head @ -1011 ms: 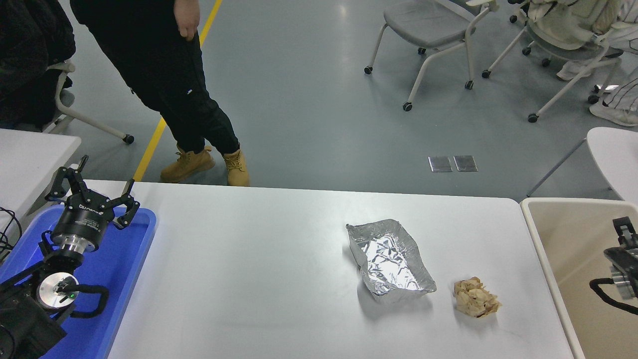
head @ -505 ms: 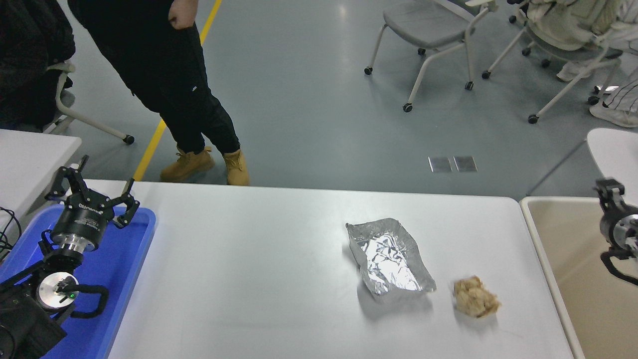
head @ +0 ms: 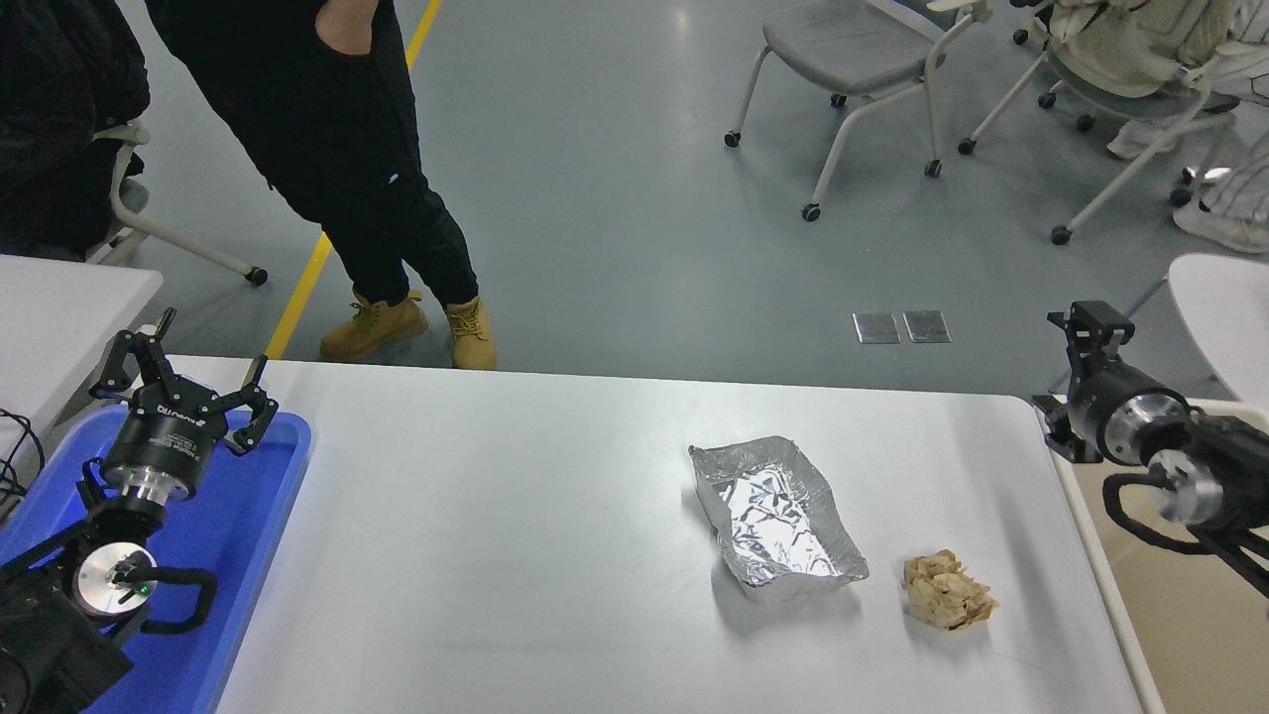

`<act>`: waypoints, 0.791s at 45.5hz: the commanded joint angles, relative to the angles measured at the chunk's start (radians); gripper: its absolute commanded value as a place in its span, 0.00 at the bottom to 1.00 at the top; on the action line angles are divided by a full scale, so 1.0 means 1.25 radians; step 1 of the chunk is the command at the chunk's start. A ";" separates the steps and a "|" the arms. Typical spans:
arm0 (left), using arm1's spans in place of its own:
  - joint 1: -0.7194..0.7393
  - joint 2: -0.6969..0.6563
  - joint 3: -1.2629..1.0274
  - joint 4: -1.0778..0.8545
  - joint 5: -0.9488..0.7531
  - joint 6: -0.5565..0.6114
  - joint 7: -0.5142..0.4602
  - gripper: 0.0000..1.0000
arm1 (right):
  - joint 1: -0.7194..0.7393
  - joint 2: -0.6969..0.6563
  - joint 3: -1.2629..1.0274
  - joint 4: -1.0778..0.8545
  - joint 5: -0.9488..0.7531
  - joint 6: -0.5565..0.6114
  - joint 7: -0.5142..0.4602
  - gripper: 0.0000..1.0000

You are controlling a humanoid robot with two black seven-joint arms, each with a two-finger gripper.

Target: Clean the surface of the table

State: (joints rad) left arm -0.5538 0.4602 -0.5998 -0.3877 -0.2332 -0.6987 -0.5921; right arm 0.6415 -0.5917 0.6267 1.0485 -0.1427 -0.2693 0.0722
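The white table surface [head: 516,535] carries a crumpled silver foil tray [head: 778,516] right of centre and a crumpled brown paper ball [head: 947,592] just to its right. My right gripper [head: 1066,372] hangs at the table's far right corner, above the edge between the table and a beige bin. Its jaws stand open and empty, and it is well behind the paper ball. My left gripper [head: 211,342] is parked open and empty over a blue tray [head: 238,555] at the lower left.
A beige bin [head: 1150,615] stands against the table's right edge. A person in black with tan boots [head: 397,198] stands at the far left side. Wheeled chairs [head: 853,59] stand on the floor behind. Smaller white tabletops lie at the left [head: 59,307] and right [head: 1224,317].
My right arm has swung up and to the left, from over the bin to the table's far right corner. The foil tray, paper ball and left arm have not moved.
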 commanded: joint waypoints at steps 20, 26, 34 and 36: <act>0.000 0.000 0.000 0.000 0.000 -0.001 0.000 1.00 | -0.168 0.224 0.293 0.009 0.033 0.198 0.085 1.00; 0.000 0.000 0.000 0.000 0.000 -0.001 0.000 1.00 | -0.173 0.224 0.293 0.003 0.032 0.203 0.087 1.00; 0.000 0.000 0.000 0.001 0.000 -0.001 0.000 1.00 | -0.193 0.221 0.288 0.002 0.020 0.203 0.092 1.00; 0.000 0.000 0.000 0.000 0.000 -0.001 0.000 1.00 | -0.195 0.218 0.285 0.002 0.018 0.204 0.093 1.00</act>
State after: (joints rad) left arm -0.5538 0.4602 -0.5998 -0.3879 -0.2332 -0.6992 -0.5921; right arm 0.4301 -0.3244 0.9729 1.0541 -0.1096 -0.0376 0.1738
